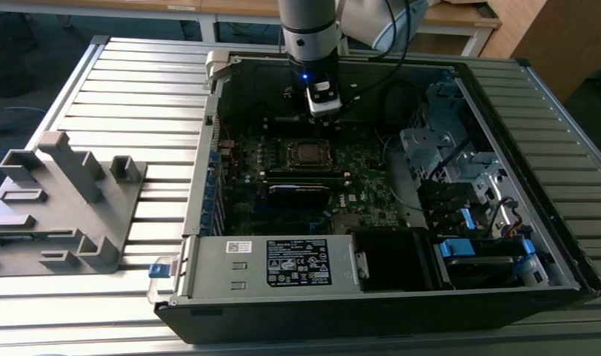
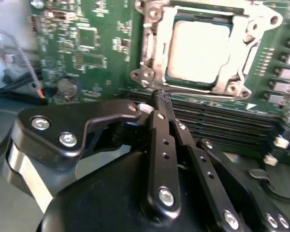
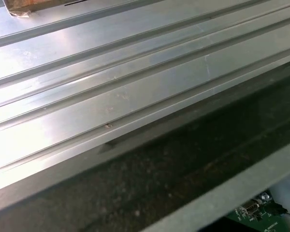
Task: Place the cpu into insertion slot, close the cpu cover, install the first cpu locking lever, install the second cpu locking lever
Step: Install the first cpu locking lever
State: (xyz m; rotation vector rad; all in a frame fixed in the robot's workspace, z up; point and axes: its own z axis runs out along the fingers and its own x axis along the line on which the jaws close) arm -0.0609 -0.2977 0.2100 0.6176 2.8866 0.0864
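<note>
Black linkage bars of the hand [image 2: 160,104] are seen nearest the second wrist view, drawn narrow with nothing held, the tips poised just beside the socket's edge. Behind them the cpu [image 2: 198,50] is seated in the insertion slot [image 1: 307,153], and the cpu cover [image 2: 261,29] is laid down around it, framing the metal top. In the exterior view the arm is held upright inside the open computer case [image 1: 537,245] on the ribbed bench [image 1: 122,89], apparently for lever work.

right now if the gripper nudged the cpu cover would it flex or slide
The cpu cover is thin metal framing the cpu, so it would likely spring slightly rather than flop. Its edge seems fixed to the board, so it probably would not slide. The gripper is beside it.
</note>
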